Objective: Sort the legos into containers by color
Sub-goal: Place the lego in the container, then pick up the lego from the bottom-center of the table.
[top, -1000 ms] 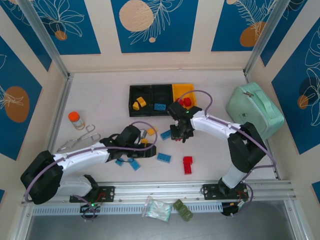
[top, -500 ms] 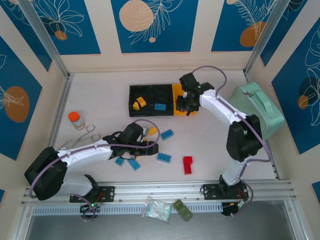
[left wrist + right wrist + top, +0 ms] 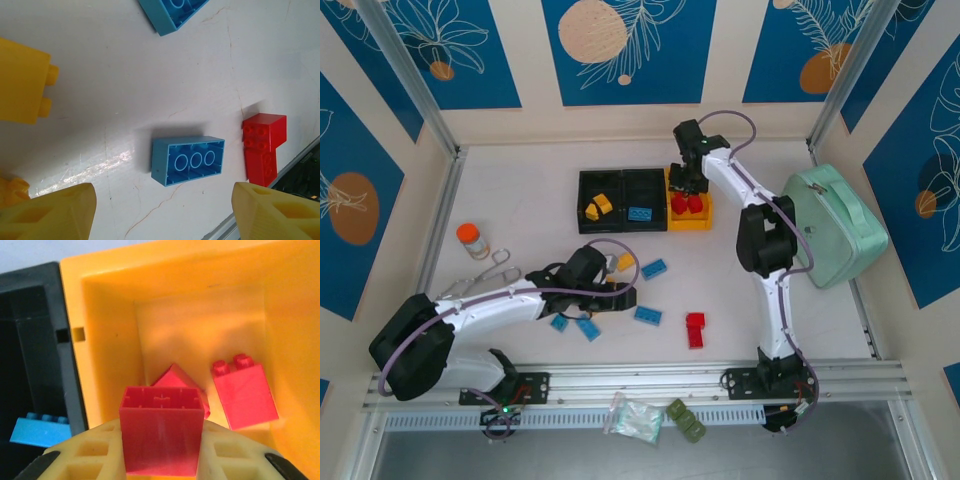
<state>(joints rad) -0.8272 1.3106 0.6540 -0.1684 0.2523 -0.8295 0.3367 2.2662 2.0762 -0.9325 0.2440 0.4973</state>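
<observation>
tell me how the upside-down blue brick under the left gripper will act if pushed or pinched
The blue brick shows a hollow, ribbed underside, so probably light and stiff. Its boxy shape should not roll, though it may slide on the glossy table. Its straight walls likely suit the open left gripper.

Pale table with faint cracks in the surface. At the far middle sits a row of three joined bins, two black and one yellow; at the left an orange-capped jar with metal tongs just beside it; at the right a mint-green case. Loose on the near middle: a red brick, an upside-down blue brick near it, a farther blue brick, two near blue bricks side by side, and a yellow brick.
</observation>
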